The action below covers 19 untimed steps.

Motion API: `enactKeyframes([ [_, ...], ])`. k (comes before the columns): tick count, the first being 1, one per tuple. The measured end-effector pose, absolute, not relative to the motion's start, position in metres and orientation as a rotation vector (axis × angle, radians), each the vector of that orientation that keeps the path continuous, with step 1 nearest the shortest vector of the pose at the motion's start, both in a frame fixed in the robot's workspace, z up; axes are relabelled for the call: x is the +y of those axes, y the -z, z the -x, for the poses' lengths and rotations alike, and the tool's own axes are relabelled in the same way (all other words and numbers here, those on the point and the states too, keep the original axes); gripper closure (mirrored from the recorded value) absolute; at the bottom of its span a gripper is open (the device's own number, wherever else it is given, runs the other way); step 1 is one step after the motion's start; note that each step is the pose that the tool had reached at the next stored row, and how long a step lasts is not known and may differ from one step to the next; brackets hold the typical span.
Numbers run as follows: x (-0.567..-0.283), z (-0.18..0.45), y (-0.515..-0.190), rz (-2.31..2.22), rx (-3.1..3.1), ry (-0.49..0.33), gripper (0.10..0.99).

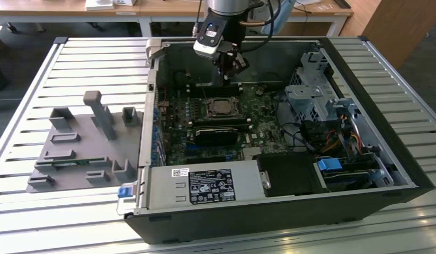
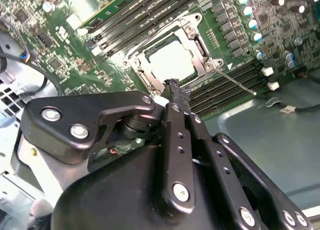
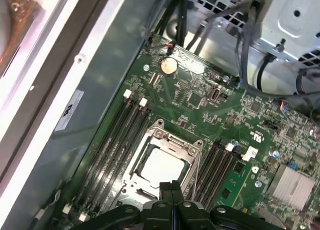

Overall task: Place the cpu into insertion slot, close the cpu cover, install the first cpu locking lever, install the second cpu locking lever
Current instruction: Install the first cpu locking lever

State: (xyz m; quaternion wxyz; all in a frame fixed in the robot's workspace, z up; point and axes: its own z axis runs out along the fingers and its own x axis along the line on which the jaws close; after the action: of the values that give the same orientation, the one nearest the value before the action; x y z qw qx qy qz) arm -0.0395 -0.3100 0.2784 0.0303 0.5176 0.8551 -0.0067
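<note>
Exterior view: the gripper (image 1: 228,78) hangs near the cpu (image 1: 220,107), which sits in the slot (image 1: 206,109). Second wrist view: the cover (image 2: 197,39) is down and one lever (image 2: 237,83) looks unlatched. First wrist view: the fingers (image 3: 166,191) are pressed together, empty. I judge this the lever step, and it calls for a careful push.

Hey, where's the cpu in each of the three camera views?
Exterior view: the cpu sits mid-picture, near the claw.
Second wrist view: the cpu lies just past the shut claw.
First wrist view: the cpu lies between memory slots, past the claw.
Shared landmark: the silvery cpu cover framing it.
</note>
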Motion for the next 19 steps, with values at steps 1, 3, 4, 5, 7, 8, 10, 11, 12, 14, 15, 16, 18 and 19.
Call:
enactKeyframes([
  [1, -0.31, 0.0395, -0.2784, -1.576, 2.646, 0.023, 0.98],
  [3, -0.31, 0.0395, -0.2784, -1.538, 2.666, 0.026, 0.98],
  [4, -0.31, 0.0395, -0.2784, -1.518, 2.676, 0.028, 0.98],
  [5, -0.31, 0.0395, -0.2784, -1.499, 2.685, 0.03, 0.98],
  [7, -0.31, 0.0395, -0.2784, -1.459, 2.705, 0.034, 0.98],
  [8, -0.31, 0.0395, -0.2784, -1.439, 2.714, 0.036, 0.98],
  [10, -0.31, 0.0395, -0.2784, -1.399, 2.733, 0.039, 0.98],
  [11, -0.31, 0.0395, -0.2784, -1.379, 2.741, 0.041, 0.98],
  [12, -0.31, 0.0395, -0.2784, -1.361, 2.749, 0.044, 0.98],
  [14, -0.31, 0.0395, -0.2784, -1.315, 2.765, 0.057, 0.98],
  [15, -0.31, 0.0395, -0.2784, -1.287, 2.775, 0.065, 0.98],
  [16, -0.3101, 0.0395, -0.2784, -1.26, 2.785, 0.067, 0.98],
  [18, -0.31, 0.0395, -0.2784, -1.237, 2.795, 0.066, 0.98],
  [19, -0.31, 0.0395, -0.2784, -1.225, 2.8, 0.066, 0.98],
])
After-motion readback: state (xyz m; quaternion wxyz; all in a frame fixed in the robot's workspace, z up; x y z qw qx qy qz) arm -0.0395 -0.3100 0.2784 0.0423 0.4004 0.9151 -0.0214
